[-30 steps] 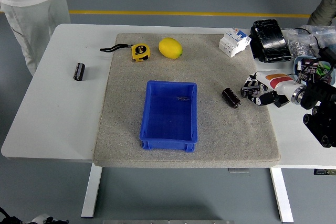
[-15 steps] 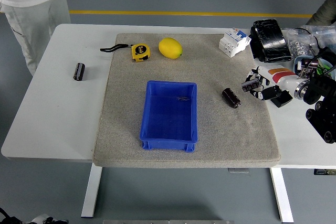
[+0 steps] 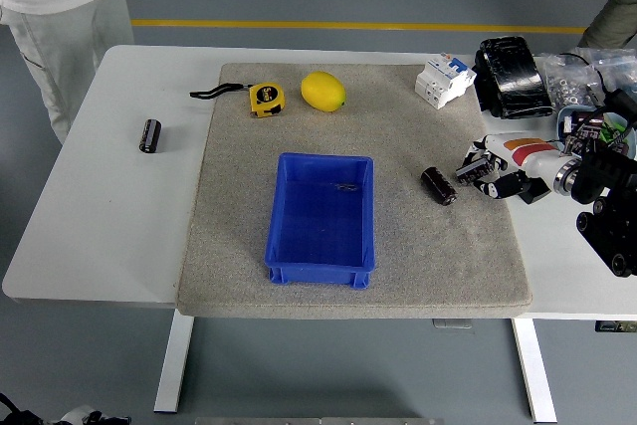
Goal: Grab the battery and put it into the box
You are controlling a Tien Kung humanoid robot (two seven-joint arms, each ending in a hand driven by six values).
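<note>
The right hand (image 3: 488, 171) reaches in from the right edge over the grey mat (image 3: 239, 236), its fingers loosely spread and holding a small dark object. Its fingertips sit just to the right of the battery (image 3: 438, 185), close beside it but with a small gap between them. The battery is a dark cylinder lying on its side on the mat, to the right of the blue box (image 3: 320, 219) and apart from it. The box stands near the middle of the mat, with only a small dark mark showing on its floor.

Farther away on the mat lie a yellow tape measure (image 3: 265, 99) with a black strap and, just right of it, a lemon (image 3: 322, 91). A white circuit breaker (image 3: 443, 79) sits at the mat's far right corner, beside a black wrapped pack (image 3: 513, 75). A second dark cylinder (image 3: 149, 135) rests on the bare white table (image 3: 100, 206) well to the left of the mat. A person in white (image 3: 60, 7) stands at the far left corner of the table.
</note>
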